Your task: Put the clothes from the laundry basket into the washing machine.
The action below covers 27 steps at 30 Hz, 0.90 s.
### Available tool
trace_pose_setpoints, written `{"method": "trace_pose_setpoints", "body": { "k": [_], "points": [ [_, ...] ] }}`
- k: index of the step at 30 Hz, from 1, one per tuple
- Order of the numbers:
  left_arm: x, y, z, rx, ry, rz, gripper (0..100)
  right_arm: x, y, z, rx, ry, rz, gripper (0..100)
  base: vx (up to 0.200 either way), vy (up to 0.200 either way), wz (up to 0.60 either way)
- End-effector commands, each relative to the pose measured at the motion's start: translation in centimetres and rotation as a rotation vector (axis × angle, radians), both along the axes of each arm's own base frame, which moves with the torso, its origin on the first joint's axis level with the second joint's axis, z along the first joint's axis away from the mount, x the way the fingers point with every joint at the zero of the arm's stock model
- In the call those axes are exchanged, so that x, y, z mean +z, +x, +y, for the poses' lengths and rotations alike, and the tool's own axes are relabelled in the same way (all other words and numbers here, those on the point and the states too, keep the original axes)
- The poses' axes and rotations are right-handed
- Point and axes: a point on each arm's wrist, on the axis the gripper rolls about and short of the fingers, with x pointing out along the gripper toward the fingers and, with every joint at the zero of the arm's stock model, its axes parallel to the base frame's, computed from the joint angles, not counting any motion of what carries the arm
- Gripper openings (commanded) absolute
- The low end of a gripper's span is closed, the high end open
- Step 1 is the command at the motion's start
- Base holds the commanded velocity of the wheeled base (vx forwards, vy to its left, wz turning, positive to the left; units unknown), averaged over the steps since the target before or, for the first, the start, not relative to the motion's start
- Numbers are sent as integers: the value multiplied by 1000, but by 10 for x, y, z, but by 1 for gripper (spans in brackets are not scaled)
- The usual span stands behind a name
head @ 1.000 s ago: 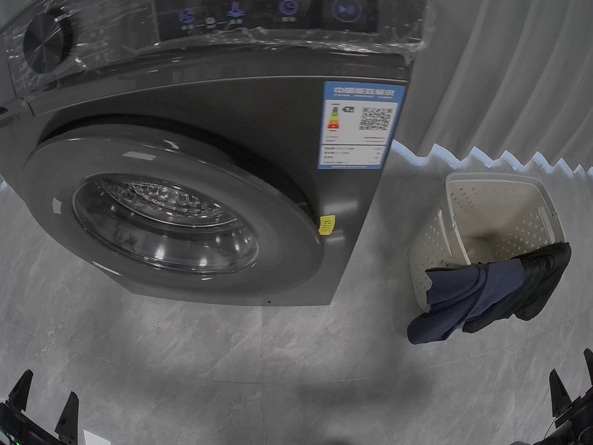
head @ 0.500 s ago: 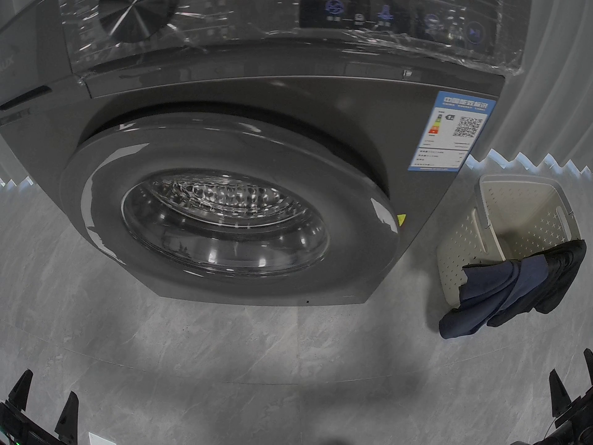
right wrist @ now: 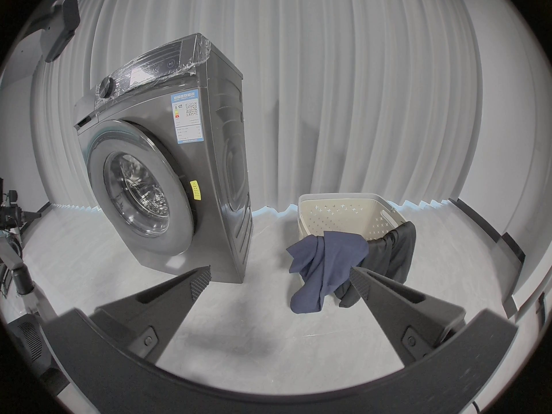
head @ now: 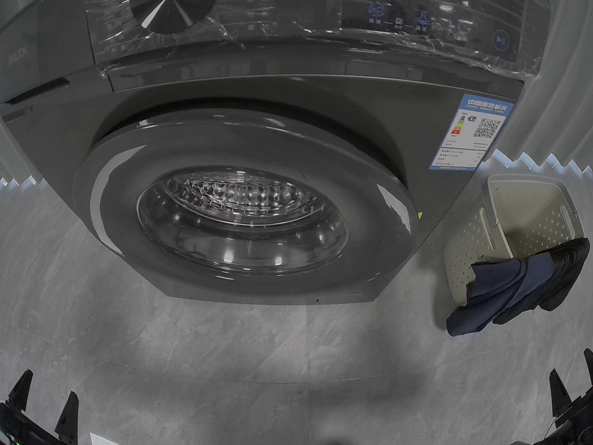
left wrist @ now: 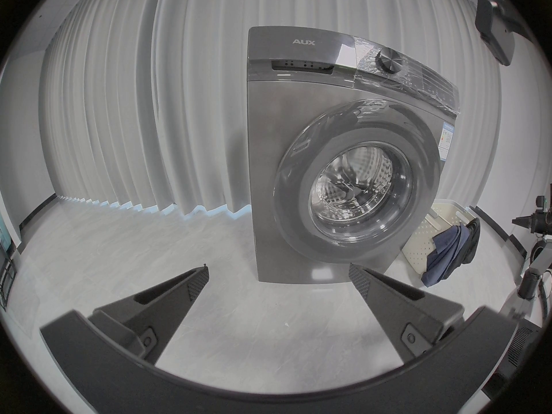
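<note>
You've loaded nothing yet: washing machine (head: 259, 156) door shut, clothes (head: 501, 287) draped over laundry basket (head: 471, 250); left claw (left wrist: 277, 267) and right claw (right wrist: 279, 269) wide, empty.

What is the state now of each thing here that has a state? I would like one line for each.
Washer door: shut.
Basket: upright.
Blue cloth: draped over the basket's rim, hanging outside.
Black cloth: draped over the same rim, beside the blue one.
Left gripper: open, empty.
Right gripper: open, empty.
</note>
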Motion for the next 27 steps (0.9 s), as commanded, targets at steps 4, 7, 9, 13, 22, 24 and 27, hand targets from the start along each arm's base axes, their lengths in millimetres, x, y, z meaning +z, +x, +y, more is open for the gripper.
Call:
{"method": "trace_pose_setpoints", "body": {
  "k": [4,7,9,13,22,24,27],
  "points": [
    [-5,0,0,0,0,0,100,-5,0,0,0,0,0,100,0,150,0],
    [-5,0,0,0,0,0,100,-5,0,0,0,0,0,100,0,200,0],
    [-5,0,0,0,0,0,100,-5,0,0,0,0,0,100,0,200,0],
    [-5,0,0,0,0,0,100,-5,0,0,0,0,0,100,0,200,0],
    [-5,0,0,0,0,0,100,-5,0,0,0,0,0,100,0,133,0],
    [-5,0,0,0,0,0,100,-5,0,0,0,0,0,100,0,0,0],
    [-5,0,0,0,0,0,100,-5,0,0,0,0,0,100,0,0,0]
  ]
}}
